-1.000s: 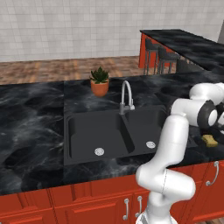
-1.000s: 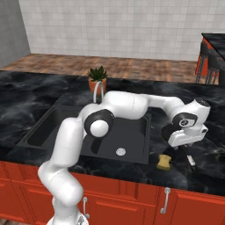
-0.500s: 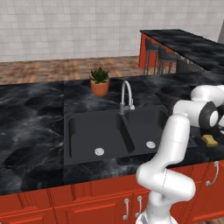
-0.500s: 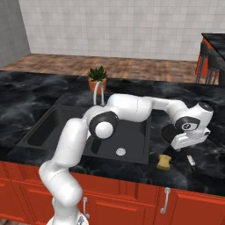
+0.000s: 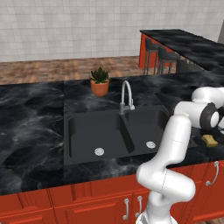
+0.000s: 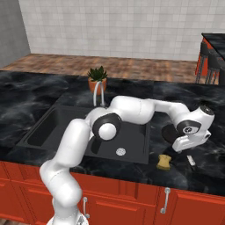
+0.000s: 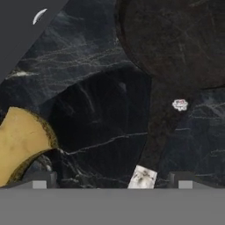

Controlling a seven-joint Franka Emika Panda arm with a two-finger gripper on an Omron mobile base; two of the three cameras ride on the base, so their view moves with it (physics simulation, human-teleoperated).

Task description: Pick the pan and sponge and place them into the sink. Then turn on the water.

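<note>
Black marble counter [image 6: 132, 171] carries your one sponge [image 6: 165, 161] just right of the sink's [image 6: 132, 136] front corner; your gripper [image 7: 112, 178] hovers with fingers spread, one pan [image 7: 176, 39] beyond it, one potted plant [image 6: 97, 80] behind the sink.

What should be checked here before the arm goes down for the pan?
1. Pincer open, nothing held: ok.
2. Pan on the counter under the hand, its handle running toward the fingertips: ok.
3. Handle centred between the jaws: not ok, it lies toward one tip.
4. Sponge apart from the pan, lying on the counter right of the sink: ok.
5. Sink basins free to take both things: ok, nothing but drains inside.
6. Faucet off, no stream: ok.
</note>
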